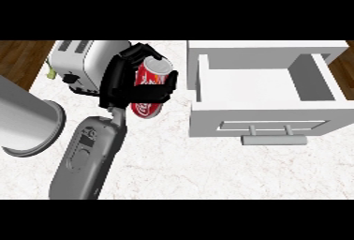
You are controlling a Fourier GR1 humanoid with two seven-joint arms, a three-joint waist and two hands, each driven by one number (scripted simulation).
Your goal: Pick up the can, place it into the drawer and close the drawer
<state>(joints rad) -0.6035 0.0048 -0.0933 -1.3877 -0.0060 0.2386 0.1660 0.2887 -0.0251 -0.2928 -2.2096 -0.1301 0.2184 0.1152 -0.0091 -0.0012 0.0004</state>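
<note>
Left hand has its black fingers and thumb curled round the red can, which sits slightly tilted, its top leaning away toward the drawer side, between the toaster and the open drawer. Whether the can's base is off the marble counter I cannot tell. The likely trouble is in the sideways carry: the drawer's left wall stands just beside the can, and a low pass could knock its base against that wall and twist it in the hand. A tilted can set down may also tip and roll inside. Behind the hand, the toaster is close enough to be brushed. No right hand shows to push the handle.
</note>
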